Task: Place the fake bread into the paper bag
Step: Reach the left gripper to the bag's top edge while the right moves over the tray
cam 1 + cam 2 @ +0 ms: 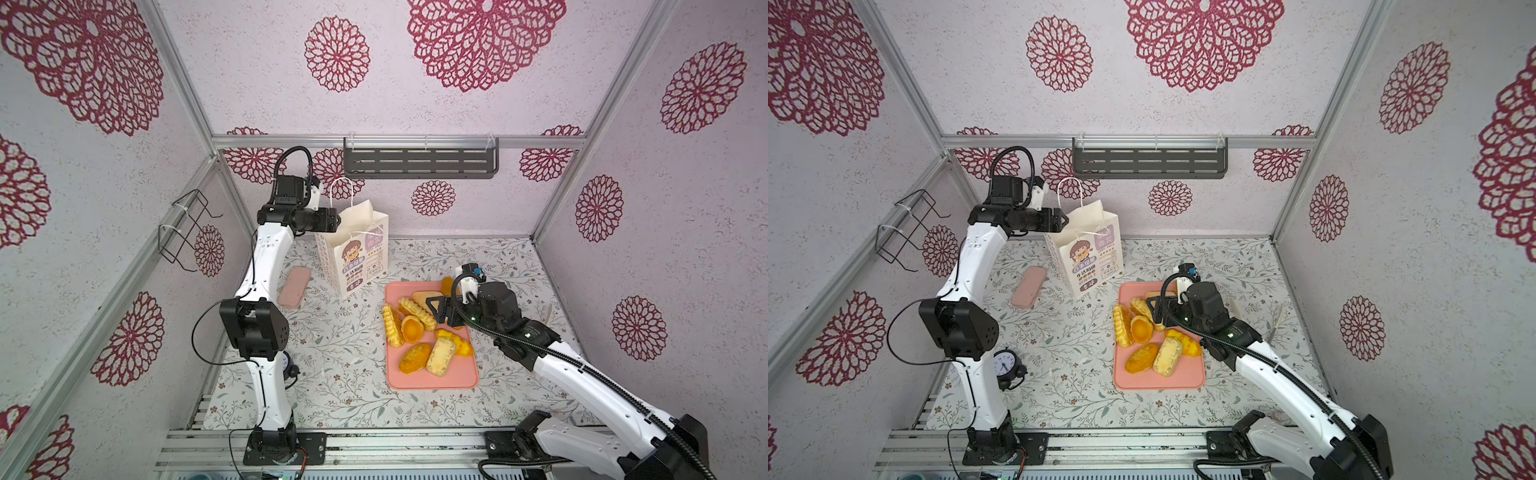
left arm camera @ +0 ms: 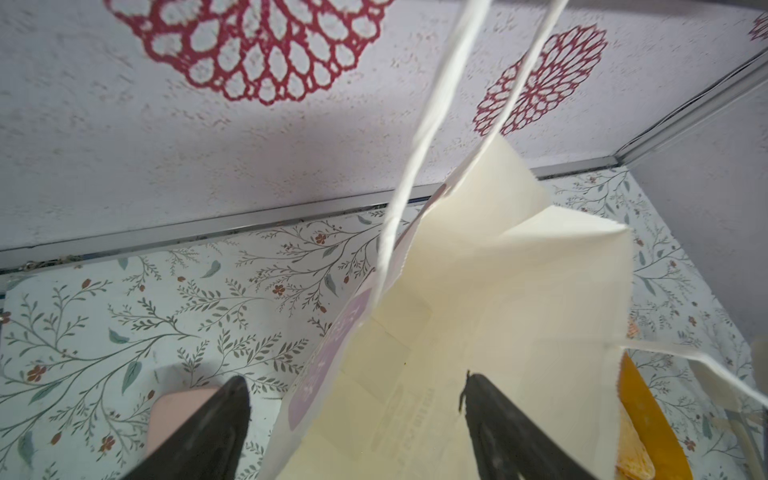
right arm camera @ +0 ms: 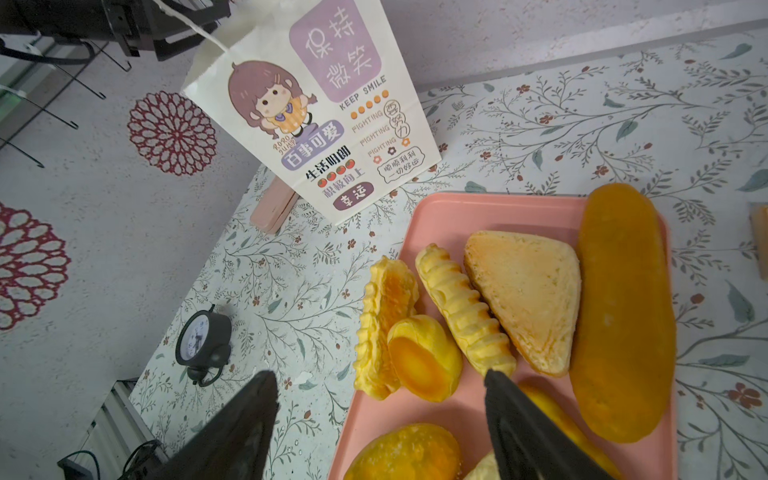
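A leaf-and-flower printed table (image 1: 332,386) sits inside pale walls (image 1: 249,83) stamped with crimson medallions. Nearest, at 8 o'clock, stands a small black clock (image 1: 1005,365). At 3 o'clock lies a flat pink tray (image 1: 432,384) carrying the fake bread (image 1: 417,313), all golden-yellow to orange: a long smooth loaf (image 3: 623,311), a triangular toast (image 3: 523,295), ridged rolls (image 3: 461,307), a round tart (image 3: 424,357) and a speckled bun (image 1: 441,356). The right gripper (image 3: 376,374) hangs over the tray's far end, jaws apart and gripping nothing. At 10 o'clock rests a pink case (image 1: 294,286). At 12 o'clock the paper bag (image 1: 357,257) stands upright, mouth open, cartoon girl facing forward. The left gripper (image 2: 353,380) straddles its rim, jaws spread, one finger outside and one inside. Farthest back is a grey wall shelf (image 1: 419,162).
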Controlling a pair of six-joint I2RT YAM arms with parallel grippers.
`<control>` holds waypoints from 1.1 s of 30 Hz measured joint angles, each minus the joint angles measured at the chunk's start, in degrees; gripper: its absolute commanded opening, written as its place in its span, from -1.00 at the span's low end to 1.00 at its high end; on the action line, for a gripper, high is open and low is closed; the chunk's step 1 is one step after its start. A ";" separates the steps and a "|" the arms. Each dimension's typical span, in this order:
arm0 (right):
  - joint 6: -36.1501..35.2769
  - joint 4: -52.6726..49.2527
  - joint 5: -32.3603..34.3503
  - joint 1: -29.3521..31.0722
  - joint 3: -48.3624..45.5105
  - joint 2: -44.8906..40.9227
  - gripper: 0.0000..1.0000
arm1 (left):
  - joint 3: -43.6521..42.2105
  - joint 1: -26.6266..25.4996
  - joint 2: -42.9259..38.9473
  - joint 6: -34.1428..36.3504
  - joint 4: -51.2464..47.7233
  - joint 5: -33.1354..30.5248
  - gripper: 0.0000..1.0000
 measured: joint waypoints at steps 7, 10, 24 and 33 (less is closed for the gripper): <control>0.52 -0.55 1.36 1.53 0.02 1.51 0.56 | 3.85 -1.14 2.45 1.77 -0.72 -4.90 0.64; 1.07 -0.59 1.62 1.64 0.02 1.57 0.53 | 5.62 -1.77 4.15 2.29 -0.81 -5.92 0.53; 3.93 -0.74 2.58 1.73 -0.07 1.36 0.41 | 11.26 -3.61 8.96 4.55 -3.89 -8.17 -0.39; 3.89 -1.79 4.31 1.88 0.07 1.33 0.34 | 8.79 -3.61 6.78 3.74 -5.11 -9.57 -0.80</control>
